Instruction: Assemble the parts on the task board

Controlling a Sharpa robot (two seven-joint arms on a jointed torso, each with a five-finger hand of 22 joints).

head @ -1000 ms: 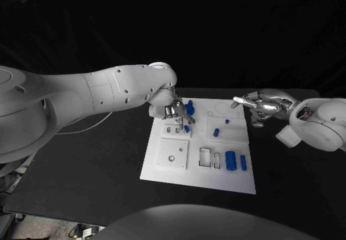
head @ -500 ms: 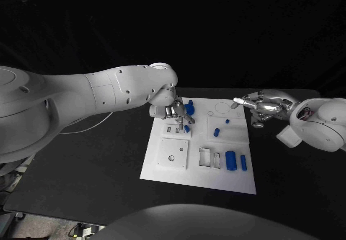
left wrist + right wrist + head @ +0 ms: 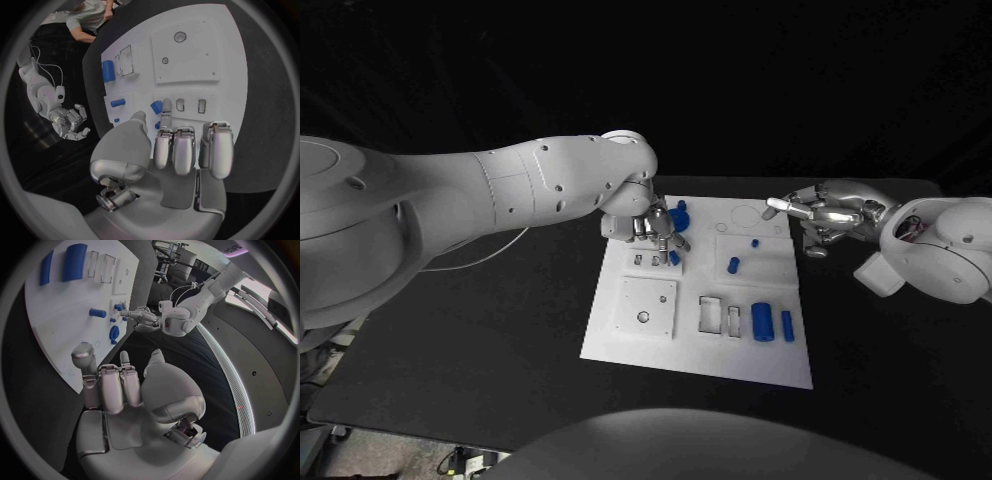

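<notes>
**Inspector:** Fingers of the left hand (image 3: 651, 224) first. Report.

**Assistant:** In the left wrist view the left hand (image 3: 164, 165) has its fingers (image 3: 174, 149) curled side by side, with one reaching out to a small blue part (image 3: 156, 106) on the task board (image 3: 206, 92). The fingertip sits at that part; whether it pinches it or only touches it, I cannot tell. From the head view the same hand is over the far left portion of the task board (image 3: 702, 348), beside a larger blue part (image 3: 679, 215).

**Inspector:** Right hand?

**Assistant:** The right hand (image 3: 822, 217) hangs at the board's far right corner. Its own wrist view shows the right hand (image 3: 125, 390) with fingers (image 3: 115, 385) folded together, one raised, nothing between them.

**Inspector:** Any writing or labels?

**Assistant:** None legible on the board or the parts.

**Inspector:** What does one view give that another lacks?

**Assistant:** The head view gives the whole layout: a big blue cylinder (image 3: 762, 321) and a slim blue piece (image 3: 788, 326) near the right edge, beside two rectangular slots (image 3: 721, 318), and a square inset plate (image 3: 648, 307) on the left. A small blue peg (image 3: 733, 265) stands mid-board. The left wrist view adds the right hand (image 3: 70, 122) seen from across the board. The right wrist view shows the left hand (image 3: 140, 320) at the board's edge, near a round blue part (image 3: 114, 333).
</notes>
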